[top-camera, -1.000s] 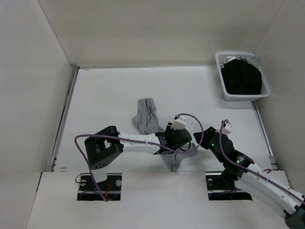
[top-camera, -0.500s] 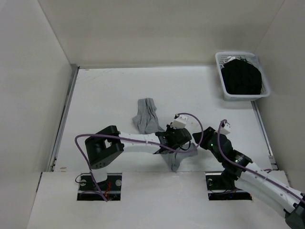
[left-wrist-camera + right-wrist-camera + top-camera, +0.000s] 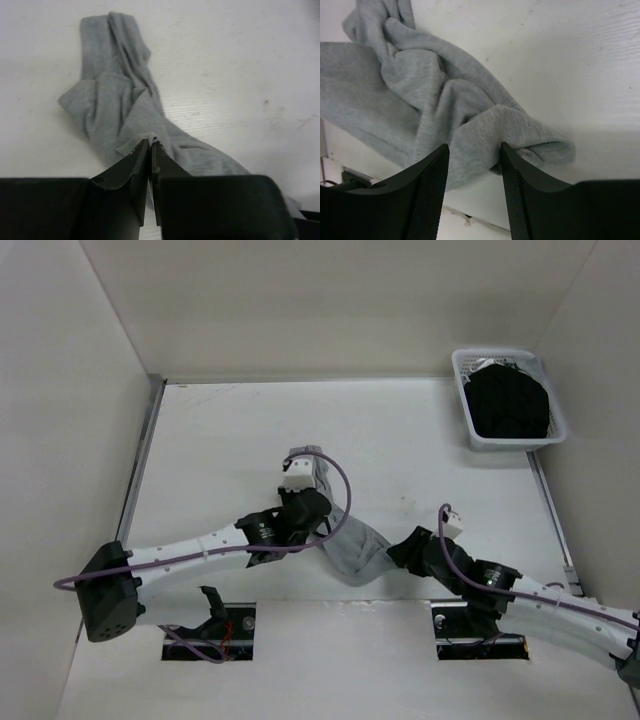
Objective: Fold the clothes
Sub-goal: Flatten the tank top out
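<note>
Fabric counts as one piece: a single grey top (image 3: pixel 352 545), bunched into a long crumpled strip on the table (image 3: pixel 220 440). Two grippers attend it. Left gripper (image 3: pixel 310 512) has its jaws pressed together on a pinch of the top (image 3: pixel 115 100) near its middle. From its tips the strip runs ahead to a rumpled far end, with a flap spread to the left. Right gripper (image 3: pixel 400 550) stands wide apart, clamping nothing. A rolled fold of the top (image 3: pixel 435 95) lies between and just ahead of its two fingers (image 3: pixel 432 175). That fold is the strip's near end, close to the table's near edge, which shows just below the right gripper's left finger. One basket (image 3: pixel 462 400) sits well beyond the right gripper, off to its right by the wall, holding a heap of black garments (image 3: pixel 510 405). Bare table lies ahead and to the left of the left gripper, up to the walls.
</note>
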### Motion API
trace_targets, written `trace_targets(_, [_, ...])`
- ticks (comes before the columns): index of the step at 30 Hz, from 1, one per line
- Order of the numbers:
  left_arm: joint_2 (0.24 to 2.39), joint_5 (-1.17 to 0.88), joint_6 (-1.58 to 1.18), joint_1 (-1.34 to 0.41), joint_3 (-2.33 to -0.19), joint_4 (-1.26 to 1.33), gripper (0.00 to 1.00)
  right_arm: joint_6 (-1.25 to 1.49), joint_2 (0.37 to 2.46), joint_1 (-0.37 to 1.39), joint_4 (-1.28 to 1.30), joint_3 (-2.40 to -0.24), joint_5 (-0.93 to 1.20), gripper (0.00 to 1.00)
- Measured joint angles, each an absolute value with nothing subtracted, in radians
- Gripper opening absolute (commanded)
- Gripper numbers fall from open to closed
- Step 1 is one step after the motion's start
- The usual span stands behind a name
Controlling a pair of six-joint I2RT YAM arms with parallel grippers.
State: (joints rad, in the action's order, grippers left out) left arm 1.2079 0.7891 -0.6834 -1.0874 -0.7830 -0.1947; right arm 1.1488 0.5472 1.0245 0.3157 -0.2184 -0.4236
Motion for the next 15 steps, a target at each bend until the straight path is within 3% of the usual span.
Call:
trace_targets(6, [1.102,0.722,-0.719,-0.918,-0.667,-0.245,0.05,1.145,0.64,1.029,0.334,-0.243,-0.426,0.51])
trace_targets(15, [1.031,0.632,-0.701,-0.761,-0.66,-0.221,0.05,1.156,0.586,1.043,0.455,-0.32,-0.449,0.52])
